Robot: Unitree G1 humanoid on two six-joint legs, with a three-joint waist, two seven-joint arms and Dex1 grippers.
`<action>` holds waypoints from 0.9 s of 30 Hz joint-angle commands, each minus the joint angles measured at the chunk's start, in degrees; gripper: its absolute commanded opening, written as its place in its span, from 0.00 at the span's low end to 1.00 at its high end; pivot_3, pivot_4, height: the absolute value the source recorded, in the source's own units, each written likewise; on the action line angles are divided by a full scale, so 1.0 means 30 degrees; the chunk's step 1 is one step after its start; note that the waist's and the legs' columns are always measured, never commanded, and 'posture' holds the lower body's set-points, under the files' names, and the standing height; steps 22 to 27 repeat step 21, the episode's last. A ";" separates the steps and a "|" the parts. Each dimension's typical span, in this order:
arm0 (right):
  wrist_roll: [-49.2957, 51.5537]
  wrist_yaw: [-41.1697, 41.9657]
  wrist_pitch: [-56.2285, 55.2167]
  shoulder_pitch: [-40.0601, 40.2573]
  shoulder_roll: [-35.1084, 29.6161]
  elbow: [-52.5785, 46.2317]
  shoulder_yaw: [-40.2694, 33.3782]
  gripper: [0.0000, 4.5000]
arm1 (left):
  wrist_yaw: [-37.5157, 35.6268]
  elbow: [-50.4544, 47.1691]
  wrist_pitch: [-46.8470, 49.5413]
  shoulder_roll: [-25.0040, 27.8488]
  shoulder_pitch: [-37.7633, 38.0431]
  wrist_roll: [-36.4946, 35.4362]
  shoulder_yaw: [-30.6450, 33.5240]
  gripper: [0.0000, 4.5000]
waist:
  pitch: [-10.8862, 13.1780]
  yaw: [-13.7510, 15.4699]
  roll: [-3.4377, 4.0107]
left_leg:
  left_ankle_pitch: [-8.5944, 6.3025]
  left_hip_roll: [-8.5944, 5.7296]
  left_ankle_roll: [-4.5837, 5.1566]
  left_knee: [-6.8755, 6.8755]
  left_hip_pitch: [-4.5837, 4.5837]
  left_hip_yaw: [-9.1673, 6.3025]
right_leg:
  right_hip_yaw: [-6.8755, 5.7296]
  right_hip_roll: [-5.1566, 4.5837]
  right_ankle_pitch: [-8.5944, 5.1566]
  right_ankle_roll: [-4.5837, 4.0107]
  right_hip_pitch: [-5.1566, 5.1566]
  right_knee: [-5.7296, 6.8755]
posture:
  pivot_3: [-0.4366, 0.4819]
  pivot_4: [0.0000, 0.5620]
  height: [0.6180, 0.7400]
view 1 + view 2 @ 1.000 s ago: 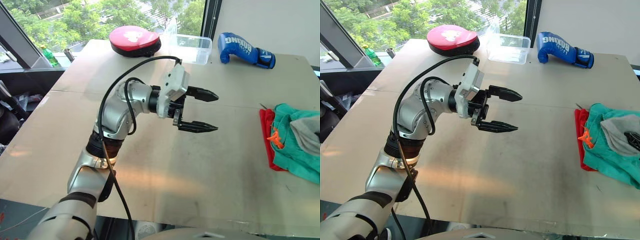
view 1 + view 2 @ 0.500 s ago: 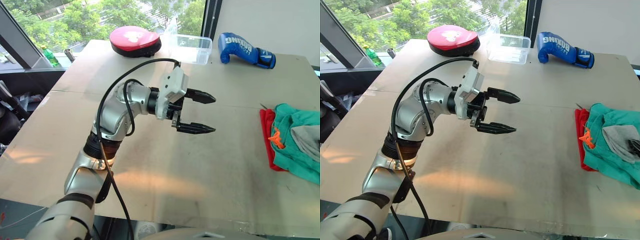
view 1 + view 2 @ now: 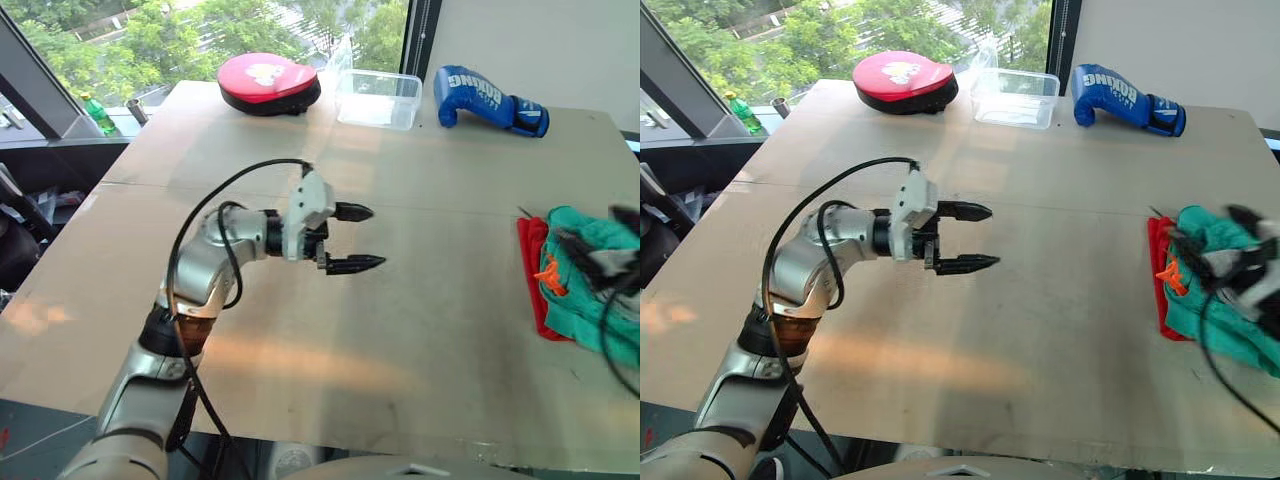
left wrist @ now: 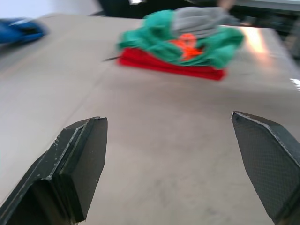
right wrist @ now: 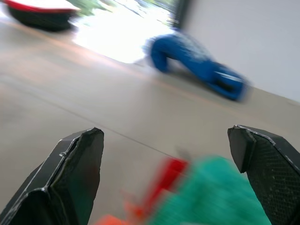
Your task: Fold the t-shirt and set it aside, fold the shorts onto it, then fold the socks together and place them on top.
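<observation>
At the table's right edge lies a stack: the red t-shirt [image 4: 168, 65] at the bottom, the teal shorts [image 4: 145, 40] with an orange drawstring on it, and the grey socks [image 4: 199, 21] on top. My right gripper [image 5: 164, 136] hovers blurred just over this stack, open, with nothing between its fingers. Over the middle of the table my left gripper [image 3: 376, 238] is held open and empty, pointing toward the stack and well apart from it.
Along the far edge stand a red round pad [image 3: 270, 80], a clear plastic container [image 3: 378, 97] and a blue boxing glove [image 3: 490, 100]. Bare tabletop [image 3: 430, 330] stretches between my left gripper and the stack.
My right gripper has opened, let go of the socks and lifted off the stack. The left arm has drawn away to the left and lowered, still open.
</observation>
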 commanded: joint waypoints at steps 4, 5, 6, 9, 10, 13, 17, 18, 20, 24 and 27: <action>-0.2159 0.0392 -0.2253 0.0210 0.1890 -0.0459 0.6541 0.99 | 0.2372 -0.2187 -0.0510 0.0816 0.3671 0.0380 0.2411 1.00 | 0.0005 0.0122 -0.0016 | 0.0007 -0.0010 -0.0013 0.0002 -0.0022 -0.0001 | -0.0048 -0.0032 -0.0002 0.0003 0.0001 -0.0021 | 0.48 0.27 0.96; -0.2801 0.0629 -0.2874 0.0545 0.1927 -0.0136 0.7362 0.99 | 0.2844 -0.2194 -0.0749 0.0684 0.4260 0.0466 0.2769 1.00 | 0.0005 0.0125 -0.0015 | 0.0002 -0.0014 -0.0005 0.0002 -0.0018 0.0003 | -0.0043 -0.0040 -0.0002 0.0003 0.0002 -0.0022 | 0.48 0.27 0.96; -0.3192 0.0773 -0.3345 0.0740 0.1937 0.0133 0.7833 0.99 | 0.3157 -0.2200 -0.0939 0.0566 0.4615 0.0519 0.2972 1.00 | 0.0006 0.0142 -0.0017 | -0.0006 -0.0015 0.0007 0.0001 -0.0017 0.0003 | -0.0046 -0.0045 -0.0005 0.0006 0.0002 -0.0023 | 0.48 0.27 0.96; -0.3956 0.1147 -0.4741 0.1525 0.1950 0.1262 0.8372 0.99 | 0.4146 -0.2286 -0.1454 0.0116 0.5802 0.0779 0.3269 1.00 | 0.0006 0.0157 -0.0017 | -0.0030 -0.0017 0.0050 0.0018 -0.0018 0.0005 | -0.0052 -0.0051 -0.0004 0.0005 0.0005 -0.0018 | 0.48 0.27 0.96; -0.4184 0.1341 -0.5196 0.1908 0.1881 0.1721 0.8408 0.99 | 0.4469 -0.2118 -0.1907 0.0040 0.6353 0.1167 0.3270 1.00 | 0.0000 0.0137 -0.0020 | -0.0031 -0.0017 0.0052 0.0020 -0.0015 0.0008 | -0.0050 -0.0053 -0.0003 0.0006 0.0007 -0.0018 | 0.48 0.27 0.96; -0.4513 0.1729 -0.6367 0.2755 0.1838 0.2875 0.8125 0.99 | 0.5017 -0.1602 -0.3248 -0.0094 0.7472 0.2053 0.3219 1.00 | -0.0008 0.0079 -0.0032 | -0.0037 -0.0010 0.0060 0.0020 0.0021 0.0009 | -0.0049 -0.0049 -0.0004 0.0003 0.0032 -0.0018 | 0.48 0.27 0.96; -0.4470 0.1971 -0.7451 0.3491 0.1825 0.4074 0.7385 0.99 | 0.5442 -0.1153 -0.3759 -0.0408 0.8099 0.2257 0.3178 1.00 | -0.0009 0.0072 -0.0032 | -0.0038 0.0000 0.0062 0.0018 0.0020 0.0004 | -0.0053 -0.0049 -0.0004 -0.0003 0.0028 -0.0009 | 0.48 0.27 0.96; -0.4389 0.2030 -0.7616 0.3582 0.1787 0.4209 0.7217 0.99 | 0.5518 -0.0964 -0.4090 -0.0458 0.8189 0.2434 0.3131 1.00 | -0.0009 0.0073 -0.0031 | -0.0038 0.0000 0.0062 0.0019 0.0022 0.0005 | -0.0052 -0.0049 -0.0003 -0.0003 0.0029 -0.0009 | 0.48 0.27 0.96; -0.4253 0.2039 -0.7784 0.3640 0.1731 0.4385 0.6858 0.99 | 0.5469 -0.0667 -0.4533 -0.0514 0.8355 0.2598 0.3023 1.00 | -0.0011 0.0055 -0.0028 | -0.0039 -0.0001 0.0064 0.0020 0.0025 0.0011 | -0.0047 -0.0054 -0.0003 -0.0002 0.0029 -0.0009 | 0.48 0.27 0.96; -0.4181 0.2110 -0.7818 0.3640 0.1678 0.4423 0.6684 0.99 | 0.5347 -0.0618 -0.4754 -0.0542 0.8467 0.2570 0.2966 1.00 | -0.0011 0.0055 -0.0028 | -0.0040 0.0000 0.0063 0.0018 0.0025 0.0009 | -0.0049 -0.0052 -0.0002 -0.0003 0.0029 -0.0009 | 0.48 0.27 0.96; -0.4181 0.2110 -0.7818 0.3640 0.1678 0.4423 0.6684 0.99 | 0.5347 -0.0618 -0.4754 -0.0542 0.8467 0.2570 0.2966 1.00 | -0.0011 0.0055 -0.0028 | -0.0040 0.0000 0.0063 0.0018 0.0025 0.0009 | -0.0049 -0.0052 -0.0002 -0.0003 0.0029 -0.0009 | 0.48 0.27 0.96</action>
